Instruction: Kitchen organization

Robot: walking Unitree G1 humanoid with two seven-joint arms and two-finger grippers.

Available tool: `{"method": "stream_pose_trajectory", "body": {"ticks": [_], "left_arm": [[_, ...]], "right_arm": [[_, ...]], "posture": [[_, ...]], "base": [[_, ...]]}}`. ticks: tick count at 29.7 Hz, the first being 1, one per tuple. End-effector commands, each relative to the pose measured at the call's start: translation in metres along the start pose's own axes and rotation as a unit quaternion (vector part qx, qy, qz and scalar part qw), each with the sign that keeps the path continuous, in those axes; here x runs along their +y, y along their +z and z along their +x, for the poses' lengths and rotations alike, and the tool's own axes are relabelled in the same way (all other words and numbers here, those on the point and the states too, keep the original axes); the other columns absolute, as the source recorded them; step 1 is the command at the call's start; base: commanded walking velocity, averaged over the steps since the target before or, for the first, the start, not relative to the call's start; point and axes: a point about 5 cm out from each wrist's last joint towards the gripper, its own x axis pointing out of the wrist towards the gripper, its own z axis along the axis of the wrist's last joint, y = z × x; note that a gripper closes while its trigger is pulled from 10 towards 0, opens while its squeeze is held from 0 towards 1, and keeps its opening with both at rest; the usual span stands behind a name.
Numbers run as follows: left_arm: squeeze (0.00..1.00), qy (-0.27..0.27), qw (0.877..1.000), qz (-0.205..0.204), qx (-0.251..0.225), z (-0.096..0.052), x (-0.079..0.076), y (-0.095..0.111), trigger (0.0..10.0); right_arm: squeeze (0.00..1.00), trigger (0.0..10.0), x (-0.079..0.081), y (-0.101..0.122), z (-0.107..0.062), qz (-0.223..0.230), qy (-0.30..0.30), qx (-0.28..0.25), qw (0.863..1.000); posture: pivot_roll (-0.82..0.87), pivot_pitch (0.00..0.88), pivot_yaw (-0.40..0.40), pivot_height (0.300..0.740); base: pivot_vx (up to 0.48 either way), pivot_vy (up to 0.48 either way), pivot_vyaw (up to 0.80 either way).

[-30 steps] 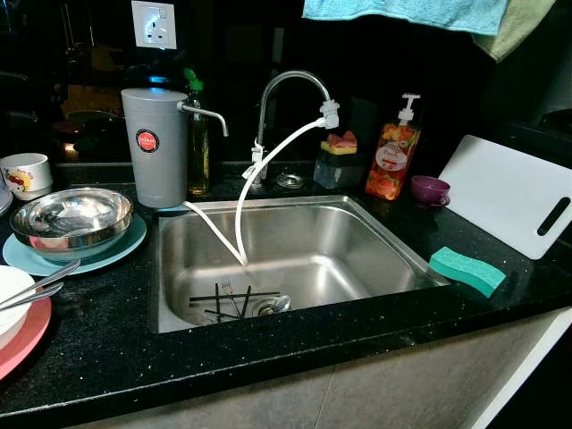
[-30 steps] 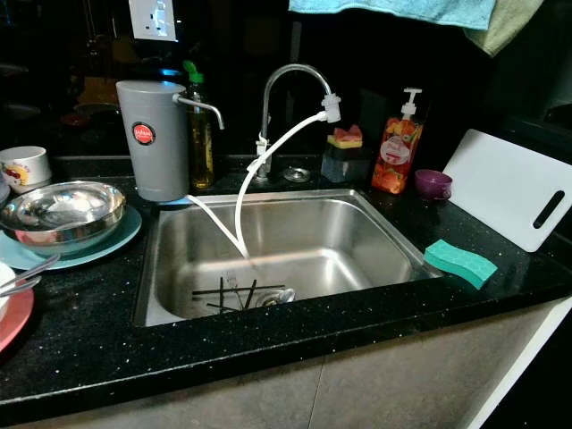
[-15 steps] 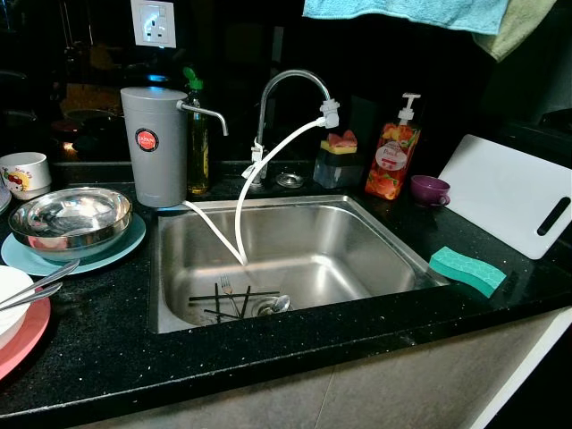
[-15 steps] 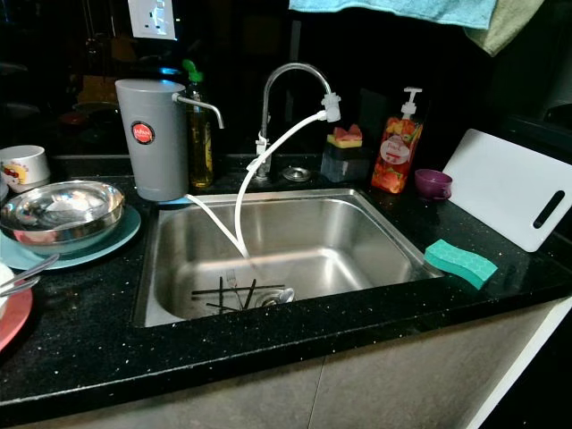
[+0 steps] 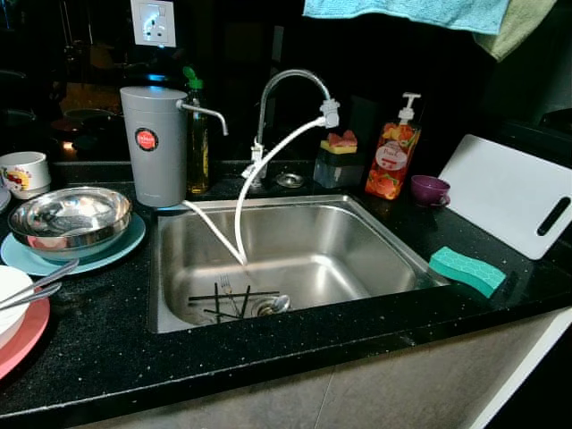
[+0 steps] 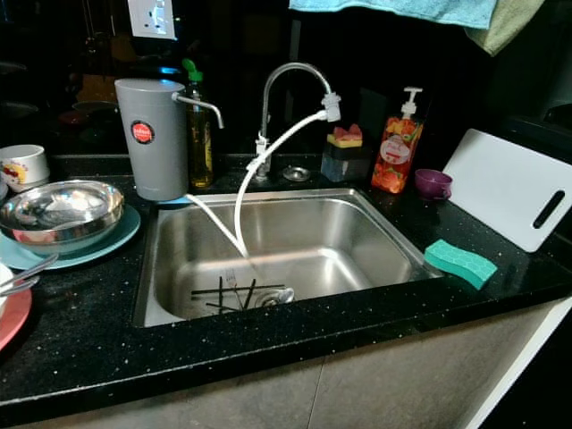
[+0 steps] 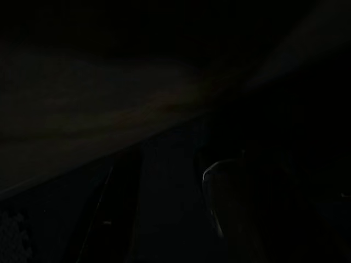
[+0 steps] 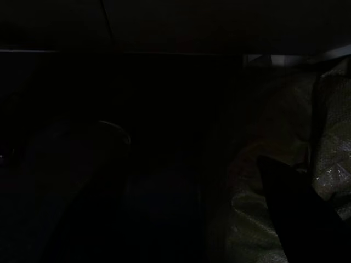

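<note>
only the camera has drifted slightly; nothing on the counter (image 5: pixel 107 344) moved.

A teal towel (image 5: pixel 407 12) hangs above; a wall socket (image 5: pixel 153 22) sits behind.

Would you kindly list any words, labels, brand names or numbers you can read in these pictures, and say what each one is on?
None can be read with certainty.
Round red badge on the grey water filter: white lettering, too small to read.
Label on the orange soap dispenser: printed text, blurred beyond reading.
Print on the white cup: a coloured pattern, no legible words.
Wall socket: no readable marking.
</note>
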Motion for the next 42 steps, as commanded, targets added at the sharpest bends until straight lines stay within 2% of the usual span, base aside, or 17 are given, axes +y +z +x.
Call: {"method": "stream_pose_trajectory", "body": {"ticks": [1,42], "left_arm": [[0.0,-0.001,1.0,-0.001,-0.001,0.0004,-0.0009,0.0009,10.0],[0.0,-0.004,1.0,0.002,0.012,-0.0015,0.0002,-0.0056,10.0]], "right_arm": [[0.0,10.0,-0.0042,0.0018,-0.0001,-0.008,-0.003,-0.003,1.0],[0.0,10.0,-0.0022,-0.0004,-0.0002,-0.003,-0.004,0.002,1.0]], "posture": [[0.13,0.0,-0.126,0.74],[0.14,0.0,-0.122,0.74]], "base": [[0.0,0.0,0.0],[0.0,0.0,0.0]]}}
